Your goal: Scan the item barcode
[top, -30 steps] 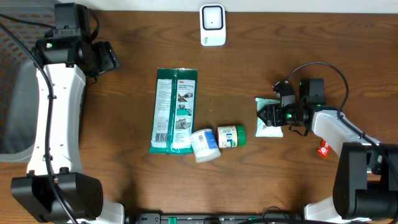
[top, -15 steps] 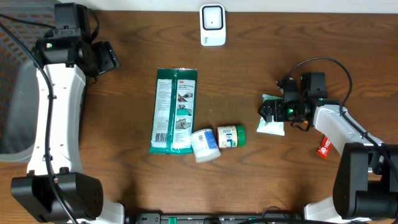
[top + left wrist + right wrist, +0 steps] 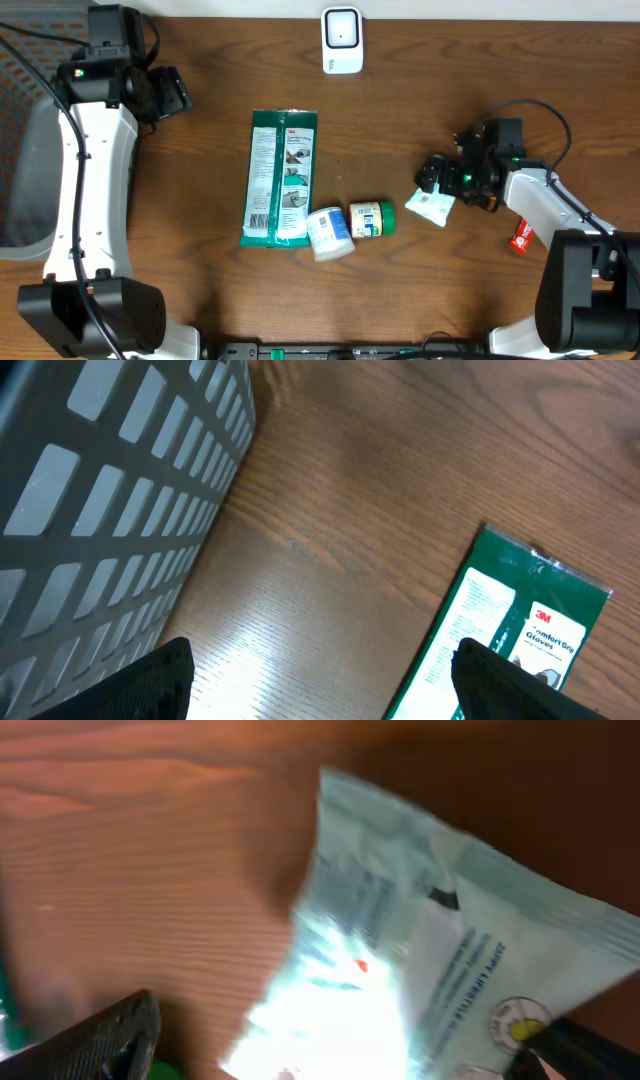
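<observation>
Over on the right side of the worktop (image 3: pixel 400 110), the right arm's fingers (image 3: pixel 433 177) hang low over a small pale packet (image 3: pixel 431 207) with green and white printing. From the wrist camera the two fingers are spread wide with the packet (image 3: pixel 470 950) lying skewed between them. It looks flat on the wood rather than gripped, though the picture is blurred and a bright glare sits on the wrapper. I can't tell whether the right-hand finger touches its edge. The packet is well apart from the white scanner (image 3: pixel 341 40), which stands at the far edge of the worktop near the middle. The left arm's fingers (image 3: pixel 172 93) are up in the far left corner, wide open with nothing between them, above bare wood beside the grey slotted basket (image 3: pixel 110 490). In the middle of the worktop lies a long green pack of gloves (image 3: pixel 282 178), flat, running away from me. At its near end a small white tub (image 3: pixel 330 232) lies on its side, just against the pack's corner, with a green tub (image 3: pixel 371 219) right beside it, also tipped over. A small red item (image 3: pixel 520 237) sits near the right arm's base, partly hidden by the arm.
</observation>
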Controlling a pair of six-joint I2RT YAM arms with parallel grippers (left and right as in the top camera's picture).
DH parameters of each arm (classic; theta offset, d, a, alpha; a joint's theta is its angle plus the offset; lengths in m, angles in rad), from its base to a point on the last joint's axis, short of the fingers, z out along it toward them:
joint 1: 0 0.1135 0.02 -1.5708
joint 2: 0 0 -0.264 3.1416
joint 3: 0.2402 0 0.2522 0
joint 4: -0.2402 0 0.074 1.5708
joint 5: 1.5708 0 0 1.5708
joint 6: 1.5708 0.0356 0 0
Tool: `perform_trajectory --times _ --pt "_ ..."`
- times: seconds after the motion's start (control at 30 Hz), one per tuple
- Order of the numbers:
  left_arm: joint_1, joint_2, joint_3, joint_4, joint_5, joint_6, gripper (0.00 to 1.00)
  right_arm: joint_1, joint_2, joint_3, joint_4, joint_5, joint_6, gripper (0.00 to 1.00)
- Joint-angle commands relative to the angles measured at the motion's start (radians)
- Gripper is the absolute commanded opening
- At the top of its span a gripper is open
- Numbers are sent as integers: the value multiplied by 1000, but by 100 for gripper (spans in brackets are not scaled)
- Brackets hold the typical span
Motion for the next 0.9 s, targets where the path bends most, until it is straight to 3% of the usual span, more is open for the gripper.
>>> perform_trajectory --times 0.0,0.13,0.3,0.4,0.6,0.7,0.8,0.87 --pt "6 -16 4 -2 -16 6 82 1 3 8 -16 201 34 99" --pt "6 -16 4 -2 -16 6 82 8 3 8 -6 46 -45 99" --pt "6 -16 4 -2 -16 6 82 12 3 8 -31 52 58 99" --pt "6 -16 4 -2 -16 6 82 12 3 8 -11 33 28 99" --pt "6 -16 4 -2 -16 6 82 12 3 8 37 -116 14 72" --pt "6 -16 4 -2 -16 6 82 12 3 8 21 -70 -19 73" --pt "6 -16 4 -2 -16 6 82 11 3 7 -23 69 -18 84" --pt "6 -16 4 -2 -16 6 82 12 5 -1 -26 109 -19 86"
